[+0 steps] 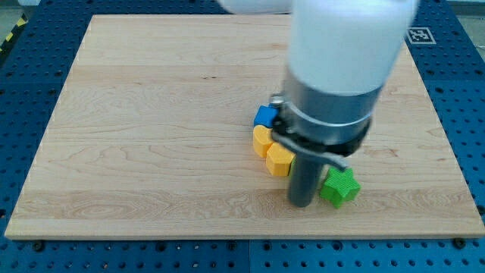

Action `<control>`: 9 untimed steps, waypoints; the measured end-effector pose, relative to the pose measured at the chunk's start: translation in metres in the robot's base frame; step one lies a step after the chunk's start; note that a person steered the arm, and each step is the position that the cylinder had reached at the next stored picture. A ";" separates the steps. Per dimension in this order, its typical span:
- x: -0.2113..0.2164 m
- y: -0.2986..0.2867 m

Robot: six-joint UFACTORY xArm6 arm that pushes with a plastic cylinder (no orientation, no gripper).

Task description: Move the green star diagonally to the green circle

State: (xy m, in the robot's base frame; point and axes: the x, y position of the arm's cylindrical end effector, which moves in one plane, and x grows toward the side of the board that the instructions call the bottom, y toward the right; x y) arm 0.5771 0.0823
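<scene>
The green star (339, 186) lies on the wooden board (151, 136) at the lower right of the view. My tip (301, 203) rests on the board just left of the star, touching or nearly touching it. A yellow block (280, 160) sits just up-left of the tip, a second yellow block (262, 139) beyond it, and a blue block (265, 116) above that. The arm's white and grey body hides the board behind it. No green circle shows; it may be hidden behind the arm.
The board's bottom edge (242, 239) runs close below the tip and the star. A blue perforated table (462, 91) surrounds the board.
</scene>
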 end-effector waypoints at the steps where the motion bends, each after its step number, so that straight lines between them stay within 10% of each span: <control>1: -0.003 0.042; 4: 0.026 0.089; 9: -0.051 0.142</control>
State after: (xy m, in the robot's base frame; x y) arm 0.5257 0.2243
